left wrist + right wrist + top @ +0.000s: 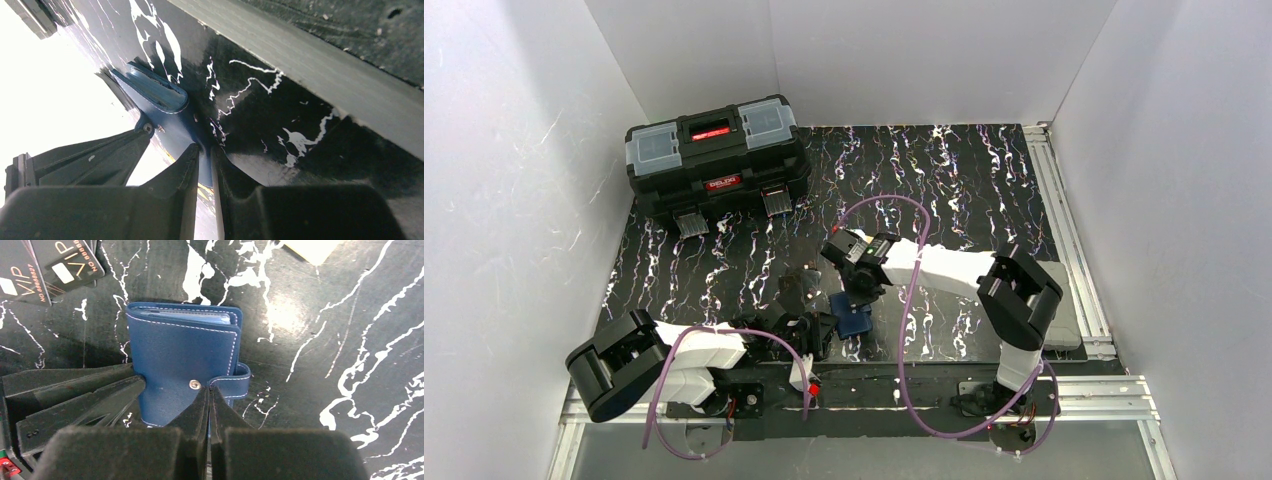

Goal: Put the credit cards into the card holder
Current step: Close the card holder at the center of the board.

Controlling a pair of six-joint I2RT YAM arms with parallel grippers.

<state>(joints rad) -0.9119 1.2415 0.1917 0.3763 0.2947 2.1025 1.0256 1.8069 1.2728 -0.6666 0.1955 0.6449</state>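
The wallet (pixel 182 355) lies flat and folded on the worktop (pixel 964 190), near its near edge and about midway between the two arms. Its long axis runs roughly near to far. Its strap wraps round one long edge toward the snap stud on the cover.

The right gripper (pixel 209 395) has its jaws closed right at the free end of that strap, just beside the bare stud. Whether a bit of the strap is nipped between them cannot be told. The left gripper (pixel 206 155) comes in low from the left, and its jaws are nearly closed on a blue edge of the wallet, pinning it.

The cards (pixel 65 270) are dark ones marked VIP. They lie overlapping on the worktop just past the wallet's corner, apart from it and, as far as the overhead view shows, to its far left. The toolbox (pixel 716 155) stands well apart in the far-left corner.

No card is in the wallet's pockets yet. The step in hand looks like freeing the strap so the cover can fold back. The next move would draw the strap away from the stud, across the wallet's short axis, while the left jaws hold it down. The left arm is nearer the cards.
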